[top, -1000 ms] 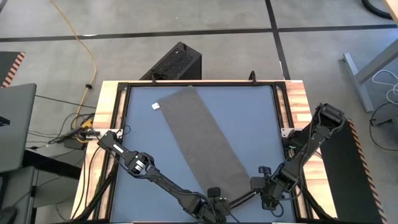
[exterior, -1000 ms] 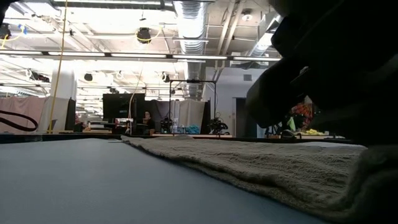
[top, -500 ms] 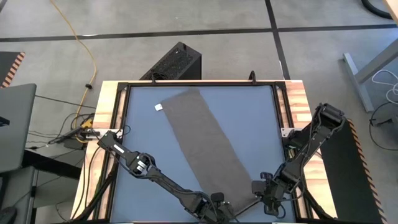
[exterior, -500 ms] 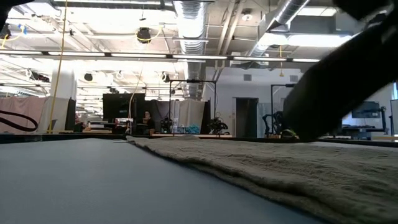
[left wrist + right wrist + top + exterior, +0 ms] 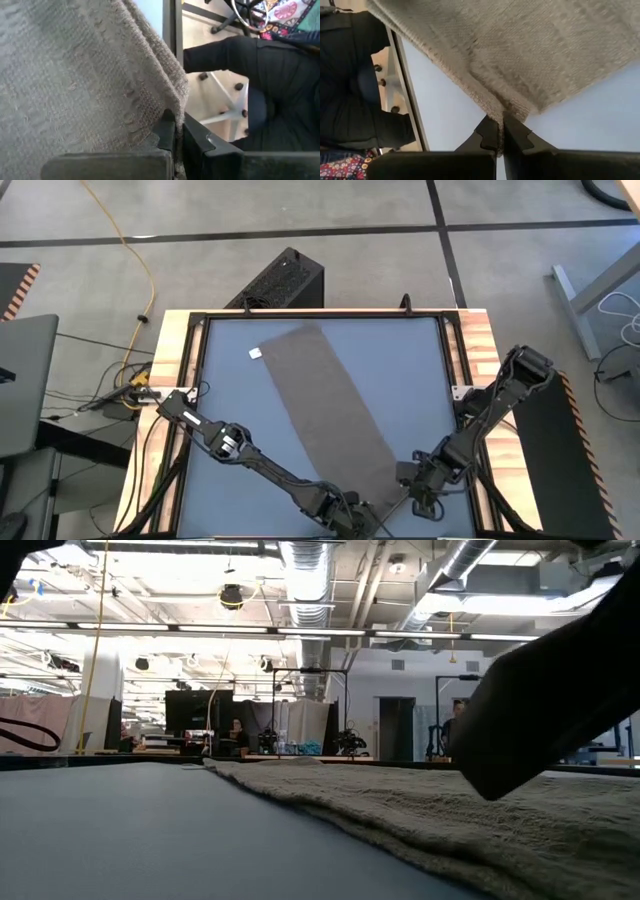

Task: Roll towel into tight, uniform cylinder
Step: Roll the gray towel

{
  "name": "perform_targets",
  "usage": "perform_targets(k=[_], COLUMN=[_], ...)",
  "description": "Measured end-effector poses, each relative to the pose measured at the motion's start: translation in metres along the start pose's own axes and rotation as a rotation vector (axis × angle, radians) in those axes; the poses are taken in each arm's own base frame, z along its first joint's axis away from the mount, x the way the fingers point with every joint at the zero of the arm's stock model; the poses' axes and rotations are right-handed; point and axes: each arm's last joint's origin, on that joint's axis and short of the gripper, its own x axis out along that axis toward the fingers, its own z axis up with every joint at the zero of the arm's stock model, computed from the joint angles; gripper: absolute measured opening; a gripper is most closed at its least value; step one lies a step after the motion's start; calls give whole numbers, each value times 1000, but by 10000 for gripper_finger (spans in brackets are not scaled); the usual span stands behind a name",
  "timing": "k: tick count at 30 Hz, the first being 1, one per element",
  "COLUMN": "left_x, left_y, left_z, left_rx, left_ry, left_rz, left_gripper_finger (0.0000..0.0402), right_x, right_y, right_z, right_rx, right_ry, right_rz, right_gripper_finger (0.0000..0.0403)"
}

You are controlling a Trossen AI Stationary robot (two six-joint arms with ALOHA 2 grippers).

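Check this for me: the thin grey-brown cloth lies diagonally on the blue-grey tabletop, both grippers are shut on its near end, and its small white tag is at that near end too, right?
Not quite. The small white tag sits at the far end of the thin grey-brown towel, away from the grippers, as the high view shows. The rest holds: the towel lies diagonally on the blue-grey tabletop, with the left gripper and right gripper shut on its near end.

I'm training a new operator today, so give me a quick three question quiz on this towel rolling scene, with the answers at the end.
1. True or false: the towel is already rolled into a cylinder.
2. Which gripper is shut on the towel's near end? A) left only B) right only C) both
3. Fill in: the small white tag sits at the towel's ____ end, away from the grippers.

Key:
1. False. It lies flat and diagonal on the table.
2. C. The left gripper and the right gripper each pinch a corner of the near edge.
3. Far.
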Motion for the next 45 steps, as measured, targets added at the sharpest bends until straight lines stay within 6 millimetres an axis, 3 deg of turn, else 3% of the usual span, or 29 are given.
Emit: perform_targets(k=[5, 12, 17, 22, 25, 34, 40, 45], left_x=[-1, -6, -26, -62, -72, -67, -66, -39], left_y=[0, 0, -7, -23, -27, -36, -54, -32], left_z=[1, -1, 2, 19, 23, 15, 32, 34], left_rx=[-4, 11, 61, 135, 152, 164, 360, 395], left_ry=[-9, 44, 61, -52, -91, -172, -415, -429], left_rz=[13, 27, 81, 146, 179, 225, 109, 129], left_gripper_finger=[7, 51, 77, 84, 84, 84, 84, 73], right_x=[3, 27, 30, 28, 28, 27, 25, 24], right_y=[-3, -14, -16, -19, -22, -30, -38, -43], right_z=[3, 14, 17, 22, 27, 37, 46, 53], right_rx=[-10, -26, -15, 25, 48, 89, 138, 170], right_ry=[3, 69, 82, 94, 113, 146, 170, 183], right_rz=[-20, -73, -76, -59, -44, -13, 11, 32], right_gripper_finger=[25, 25, 25, 25, 25, 27, 27, 28])
